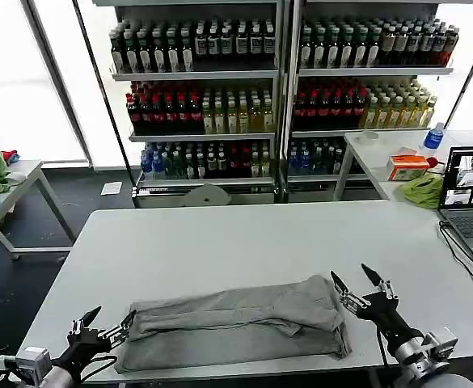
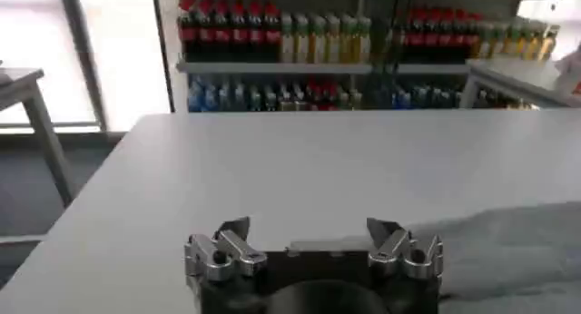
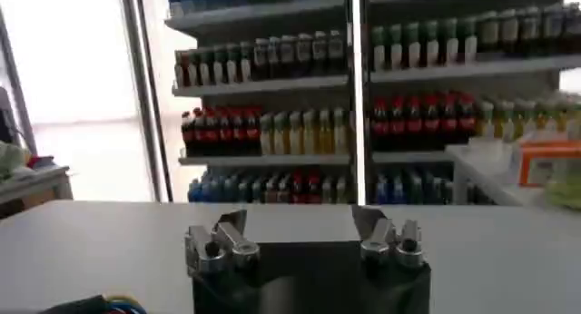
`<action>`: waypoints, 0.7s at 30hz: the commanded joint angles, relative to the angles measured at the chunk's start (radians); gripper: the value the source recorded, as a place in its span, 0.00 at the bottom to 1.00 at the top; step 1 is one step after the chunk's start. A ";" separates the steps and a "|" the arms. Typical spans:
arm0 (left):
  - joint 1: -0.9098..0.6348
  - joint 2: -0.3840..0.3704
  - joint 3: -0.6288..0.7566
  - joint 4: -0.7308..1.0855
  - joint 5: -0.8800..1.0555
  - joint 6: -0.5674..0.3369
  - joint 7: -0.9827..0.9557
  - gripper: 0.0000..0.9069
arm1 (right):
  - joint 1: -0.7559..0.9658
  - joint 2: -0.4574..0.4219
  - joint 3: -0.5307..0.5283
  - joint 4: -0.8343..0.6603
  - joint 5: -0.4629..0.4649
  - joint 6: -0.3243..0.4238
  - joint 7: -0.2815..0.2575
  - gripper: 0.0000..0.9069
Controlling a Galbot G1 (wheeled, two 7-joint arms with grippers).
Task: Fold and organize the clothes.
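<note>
Both jaws spread, flanking folded grey shirt (image 1: 236,325) on table (image 1: 220,242).

No text, brand, number or sign could be read anywhere. The labels on the bottles (image 1: 220,113) lining the shelves (image 1: 200,74) showed as bands of colour with no legible lettering. The orange-and-white box (image 1: 407,167) on the side table at two o'clock carried no print that could be made out, and the laptop screen (image 1: 470,178) beside it showed small picture tiles but no readable words. The grey shirt (image 1: 236,323) on the tabletop bore no visible print.
</note>
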 commanded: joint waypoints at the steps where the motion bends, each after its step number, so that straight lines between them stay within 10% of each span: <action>1: 0.025 -0.130 0.144 0.070 0.106 -0.286 -0.106 1.00 | -0.057 0.008 0.041 -0.072 -0.085 0.270 -0.080 1.00; 21: -0.016 -0.168 0.267 0.191 0.170 -0.310 -0.138 0.94 | -0.084 0.013 0.048 -0.066 -0.041 0.237 -0.057 1.00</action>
